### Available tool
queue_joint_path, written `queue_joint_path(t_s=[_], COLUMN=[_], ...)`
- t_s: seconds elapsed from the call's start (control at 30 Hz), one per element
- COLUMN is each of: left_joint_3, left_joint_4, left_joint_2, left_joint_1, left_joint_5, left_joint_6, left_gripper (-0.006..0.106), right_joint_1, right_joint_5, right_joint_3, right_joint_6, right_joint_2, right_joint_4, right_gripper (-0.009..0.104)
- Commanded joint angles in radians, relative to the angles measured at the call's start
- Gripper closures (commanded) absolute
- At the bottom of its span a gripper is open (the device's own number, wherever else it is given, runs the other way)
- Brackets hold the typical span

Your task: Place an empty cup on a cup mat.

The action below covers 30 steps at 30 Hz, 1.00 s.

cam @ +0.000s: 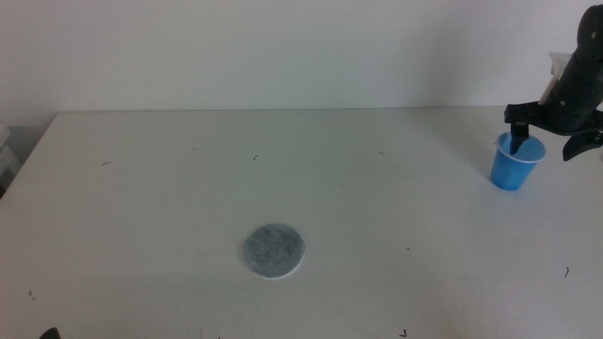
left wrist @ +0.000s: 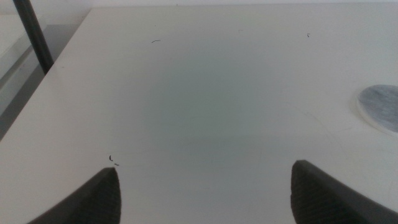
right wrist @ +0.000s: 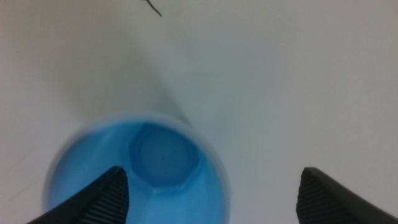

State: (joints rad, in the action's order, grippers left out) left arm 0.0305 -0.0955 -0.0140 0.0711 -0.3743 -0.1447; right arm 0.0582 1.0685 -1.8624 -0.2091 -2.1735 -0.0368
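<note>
The cup (cam: pixel 516 163) is small, bright blue plastic, tapering toward its base, with a pale rim; it stands upright near the far right edge of the white desk (cam: pixel 283 179), mouth up, its long axis vertical. From the right wrist camera its inside shows empty down to a flat blue bottom (right wrist: pixel 163 155).

The cup mat (cam: pixel 274 250) is a flat round mottled grey disc with a thin white edge. It lies flat toward the near middle of the desk, well apart from the cup.

The right gripper (cam: pixel 556 135) hangs directly over the cup. Its two dark fingers (right wrist: pixel 102 199) are spread wide. One finger dips at the cup's rim on the side toward the mat, seemingly inside the mouth; the other stands clear outside the far wall. Whether the dipped finger touches the cup cannot be told. Nothing is gripped.

The left gripper (left wrist: pixel 205 199) waits low over the bare near-left part of the desk, its fingers spread wide and holding nothing, the mat's edge visible off to one side.
</note>
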Motion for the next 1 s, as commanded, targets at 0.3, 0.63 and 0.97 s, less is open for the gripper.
queue_joint_path(t_s=[0.3,0.63,0.97], left_joint_3=[-0.006,-0.006,-0.006], left_joint_4=[-0.001,-0.001,-0.001], left_joint_2=[-0.006,-0.006,-0.006], left_joint_1=[-0.001,-0.001,-0.001], left_joint_5=[0.067,0.067,0.067], left_joint_6=[-0.004,-0.004,-0.004], left_gripper=[-0.005,-0.005,-0.005], right_joint_1=[0.008,0.008,0.006], right_joint_5=[-0.134,-0.120,-0.057], right_joint_3=[-0.034,-0.034,-0.019], right_joint_6=[0.007,0.025,0.060], right_joint_2=[0.018,0.019,0.146], right_joint_4=[-0.020,-0.015,0.037], right_gripper=[0.059,0.096,0.096])
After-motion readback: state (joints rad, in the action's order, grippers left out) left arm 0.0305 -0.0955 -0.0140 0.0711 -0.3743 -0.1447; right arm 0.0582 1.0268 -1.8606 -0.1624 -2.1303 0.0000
